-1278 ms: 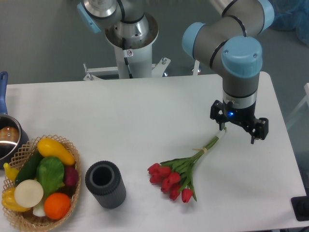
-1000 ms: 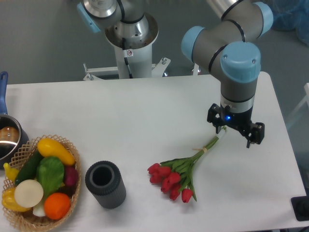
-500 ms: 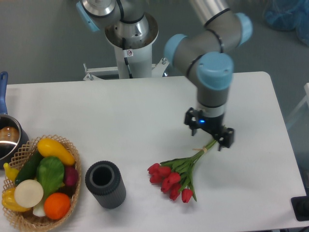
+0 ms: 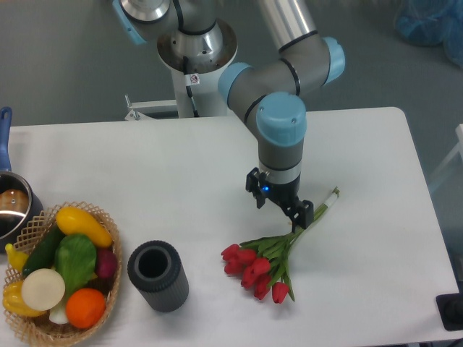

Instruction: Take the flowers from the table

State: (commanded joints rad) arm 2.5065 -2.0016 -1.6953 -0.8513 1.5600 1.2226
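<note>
table (image 4: 181, 173) white | jaws (image 4: 279, 204) spread above flowers (image 4: 271, 254); stems partly hidden | pot (image 4: 11, 206) cut off

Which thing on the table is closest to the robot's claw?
The flowers. The gripper hangs right over their stems, while the dark cup, the fruit basket and the pot sit far off on the left side.

Wicker basket (image 4: 32, 224) of fruit, vegetables; dark ribbed cylinder (image 4: 158, 275) beside; pot (image 4: 11, 206) at left edge.

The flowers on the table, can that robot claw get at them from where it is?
Probably yes. The gripper hangs right above the flowers, by their stems, and nothing lies between them.
</note>
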